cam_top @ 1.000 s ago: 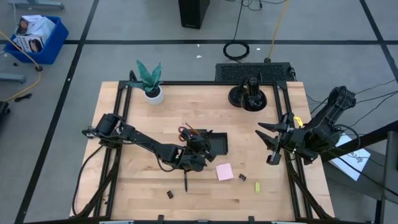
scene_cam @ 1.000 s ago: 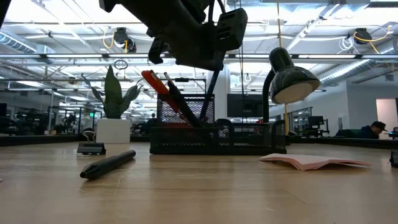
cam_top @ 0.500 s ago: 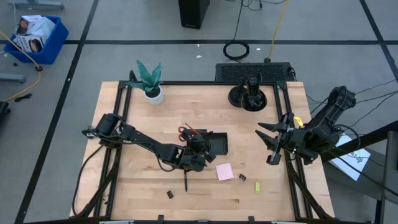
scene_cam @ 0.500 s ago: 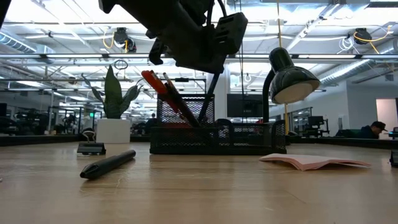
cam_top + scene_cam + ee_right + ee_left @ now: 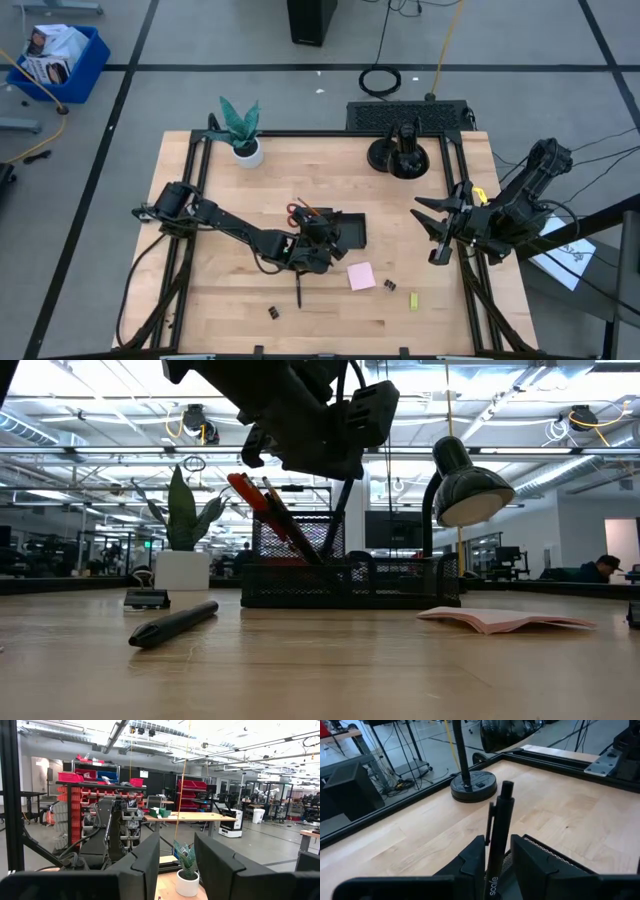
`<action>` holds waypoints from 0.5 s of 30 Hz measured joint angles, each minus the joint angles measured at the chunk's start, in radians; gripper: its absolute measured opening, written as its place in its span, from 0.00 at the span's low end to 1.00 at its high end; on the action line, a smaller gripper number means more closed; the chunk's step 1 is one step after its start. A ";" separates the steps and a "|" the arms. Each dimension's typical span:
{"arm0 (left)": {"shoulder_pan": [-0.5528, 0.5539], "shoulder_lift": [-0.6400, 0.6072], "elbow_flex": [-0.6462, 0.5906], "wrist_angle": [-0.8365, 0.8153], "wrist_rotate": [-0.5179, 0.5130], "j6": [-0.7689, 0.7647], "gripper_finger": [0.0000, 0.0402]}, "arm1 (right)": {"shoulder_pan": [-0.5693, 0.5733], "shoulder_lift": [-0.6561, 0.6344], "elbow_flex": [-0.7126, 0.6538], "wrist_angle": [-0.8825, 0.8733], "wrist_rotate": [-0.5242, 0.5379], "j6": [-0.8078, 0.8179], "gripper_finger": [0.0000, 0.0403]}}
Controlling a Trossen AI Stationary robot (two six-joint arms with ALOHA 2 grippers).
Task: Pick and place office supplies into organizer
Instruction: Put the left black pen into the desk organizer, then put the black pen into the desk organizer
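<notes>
Over the middle of the wooden table point(image 5: 230, 300), the left pincer point(image 5: 496, 862) hangs above the black mesh organizer point(image 5: 340, 228), its two fingers set either side of a black pen point(image 5: 499, 832) that stands upright between them. Those fingers have begun to let go of the pen. Red-handled scissors point(image 5: 248, 495) and a pencil already lean in the organizer's tall cup. Loose on the table near the organizer lie another black pen point(image 5: 298, 291), a pink sticky-note pad point(image 5: 361, 276), tiny black binder clips point(image 5: 391, 285) and a small yellow-green piece point(image 5: 414, 300). The right pincer point(image 5: 436, 230) waits at the table's right edge, fingers apart and empty. A potted plant point(image 5: 240, 130) and a desk lamp base point(image 5: 398, 155) stand at the far side.

My worry: if the upright pen is not lined up over a compartment when freed, it could strike the mesh rim, tip outward and roll across the table.
</notes>
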State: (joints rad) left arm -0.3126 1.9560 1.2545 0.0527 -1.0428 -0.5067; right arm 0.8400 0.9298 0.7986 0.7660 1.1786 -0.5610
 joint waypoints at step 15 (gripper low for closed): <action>0.000 0.000 0.000 -0.001 0.000 0.000 0.31 | 0.000 0.000 0.000 0.000 0.000 0.000 0.29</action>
State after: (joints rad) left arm -0.3126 1.9560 1.2545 0.0521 -1.0431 -0.5064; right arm 0.8400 0.9295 0.7986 0.7660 1.1782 -0.5610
